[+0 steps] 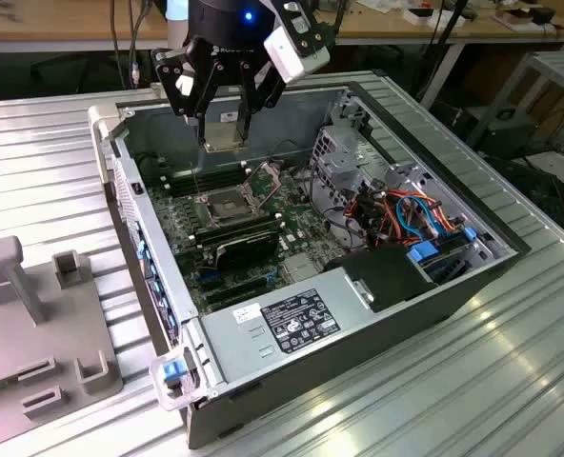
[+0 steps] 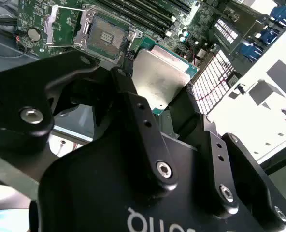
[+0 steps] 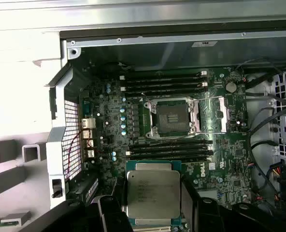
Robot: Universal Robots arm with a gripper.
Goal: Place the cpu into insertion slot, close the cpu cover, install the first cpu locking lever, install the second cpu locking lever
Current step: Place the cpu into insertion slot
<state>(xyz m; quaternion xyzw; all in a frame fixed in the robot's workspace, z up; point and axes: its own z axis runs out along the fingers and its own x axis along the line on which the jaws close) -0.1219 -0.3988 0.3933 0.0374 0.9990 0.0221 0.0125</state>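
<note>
Above the open computer case [image 1: 358, 352] in the exterior view, the black gripper [image 1: 223, 129] hangs with its fingers pinching the cpu [image 1: 223, 139], a small flat square with a dull beige metal face. Below it on the green board sits the insertion slot [image 1: 227, 206], a dark square with a shiny metal rim, well apart from the cpu. The cpu cover [image 1: 263, 183] stands tipped up beside the slot. A grey metal box [image 1: 227, 335] in the case wears a black label [image 1: 299, 320] with white print too small to read. The case rests on a ribbed silver table [image 1: 511, 381]. A grey plastic holder [image 1: 34, 314] lies at the exterior view's left.

In the second wrist view, two black metal fingers [image 2: 138, 121] with round screws squeeze the cpu [image 2: 162, 72] by its edges. Its top is smooth and silvery with a green rim. The insertion slot [image 2: 107, 36] lies bare beyond it. The cpu cover [image 2: 65, 24] is flipped open, a thin silver frame with a big square window.

In the first wrist view, the cpu [image 3: 152, 193] shows faint tiny writing that I cannot read. The insertion slot [image 3: 171, 116] is uncovered, and the cpu cover [image 3: 214, 113] lies open just beside it. Long black memory slots [image 3: 169, 150] run between the insertion slot and the cpu.
</note>
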